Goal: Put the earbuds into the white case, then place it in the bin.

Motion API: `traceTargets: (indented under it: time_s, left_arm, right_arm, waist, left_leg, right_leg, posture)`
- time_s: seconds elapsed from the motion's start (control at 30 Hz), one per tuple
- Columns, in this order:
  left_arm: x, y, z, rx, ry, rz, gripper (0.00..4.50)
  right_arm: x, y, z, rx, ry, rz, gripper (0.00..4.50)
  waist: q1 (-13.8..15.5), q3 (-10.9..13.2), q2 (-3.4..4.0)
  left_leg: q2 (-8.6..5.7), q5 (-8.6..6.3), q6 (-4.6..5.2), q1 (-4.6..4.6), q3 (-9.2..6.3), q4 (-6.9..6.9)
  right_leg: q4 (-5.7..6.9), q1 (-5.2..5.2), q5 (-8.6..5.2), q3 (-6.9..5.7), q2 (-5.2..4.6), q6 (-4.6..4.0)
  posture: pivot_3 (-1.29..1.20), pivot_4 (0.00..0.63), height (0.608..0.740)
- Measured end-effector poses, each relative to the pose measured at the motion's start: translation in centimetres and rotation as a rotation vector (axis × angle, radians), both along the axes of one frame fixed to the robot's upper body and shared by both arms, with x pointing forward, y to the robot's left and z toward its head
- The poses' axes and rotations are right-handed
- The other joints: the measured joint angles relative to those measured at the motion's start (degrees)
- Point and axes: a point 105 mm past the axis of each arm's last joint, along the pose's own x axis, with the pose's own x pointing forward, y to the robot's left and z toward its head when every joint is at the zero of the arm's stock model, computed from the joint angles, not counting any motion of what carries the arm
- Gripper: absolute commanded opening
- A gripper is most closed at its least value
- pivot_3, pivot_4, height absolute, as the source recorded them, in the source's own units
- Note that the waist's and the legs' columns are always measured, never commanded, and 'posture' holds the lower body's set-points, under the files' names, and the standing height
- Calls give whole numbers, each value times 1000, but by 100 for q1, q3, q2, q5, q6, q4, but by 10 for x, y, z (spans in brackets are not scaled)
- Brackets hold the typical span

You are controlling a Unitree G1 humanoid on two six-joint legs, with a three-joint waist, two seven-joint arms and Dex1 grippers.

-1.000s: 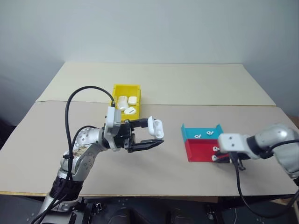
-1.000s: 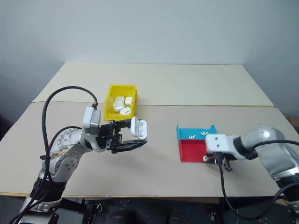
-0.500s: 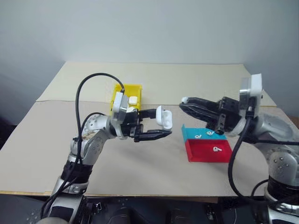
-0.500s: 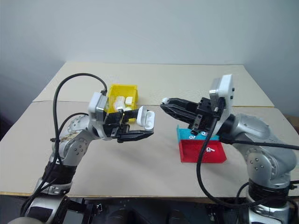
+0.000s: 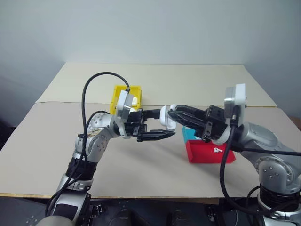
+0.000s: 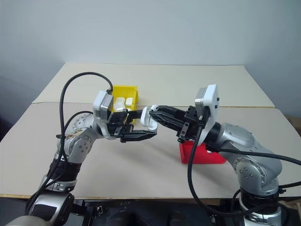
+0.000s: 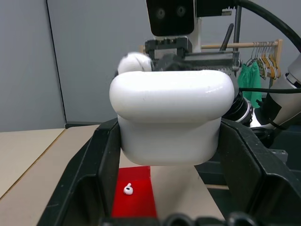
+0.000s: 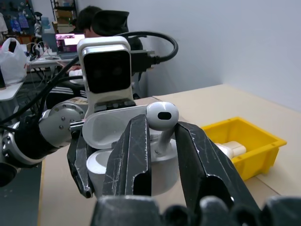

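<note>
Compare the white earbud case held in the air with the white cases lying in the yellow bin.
The small glossy white earbud case is gripped by the left gripper above the table; the white cases lie inside the yellow plastic bin. The held case's lid stands open, with the right gripper bringing a tiny white earbud to it; no lid on the binned ones stands up like that. All are white, rounded and alike in size.

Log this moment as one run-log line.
phase: earbud insertion | left gripper: shut on white case, lid open | right gripper: shut on earbud, at case opening | bin: holds other cases
</note>
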Motion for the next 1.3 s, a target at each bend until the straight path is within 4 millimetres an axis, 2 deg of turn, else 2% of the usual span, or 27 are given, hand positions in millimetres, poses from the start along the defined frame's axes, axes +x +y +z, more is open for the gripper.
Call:
traceTargets:
  time_s: [0.63, 0.7, 0.93, 1.2, 1.3]
  left_arm:
    - [1, 3, -7, 39, -14, 14, 2783]
    - [1, 3, -8, 40, -13, 15, 2783]
    - [1, 2, -9, 45, -19, 23, 2783]
    - [3, 1, -8, 36, -23, 36, 2783]
    - [3, 3, -6, 33, -36, 43, 2783]
  right_arm:
    - [5, 5, -6, -75, -85, -13, 601]
    - [3, 4, -7, -94, -88, -5, 1340]
    - [2, 0, -10, -129, -84, 12, 3467]
    - [4, -4, -7, -131, -85, 7, 3467]
    - [16, -20, -2, -179, -92, -70, 3467]
  waist:
    - [1, 0, 0]
    - [0, 0, 0]
    - [-2, 0, 0]
    - [-1, 0, 0]
    - [0, 0, 0]
  left_leg:
    - [0, 0, 0, -1, 1, -1]
    - [0, -1, 1, -1, 1, -2]
    - [1, -1, 1, 0, 1, -2]
    - [0, -1, 1, -1, 1, -2]
    - [0, -1, 1, -1, 2, -1]
  right_leg:
    - [-2, -1, 0, 0, 0, 0]
    - [-2, -1, 0, 0, 0, 0]
    - [-2, -2, 0, 0, 0, 0]
    - [-3, -1, 0, 0, 0, 0]
    - [-3, -2, 0, 1, -1, 0]
  posture:
    - [0, 150, 740]
    - [0, 150, 740]
    - [0, 150, 740]
    - [0, 150, 740]
    - [0, 150, 740]
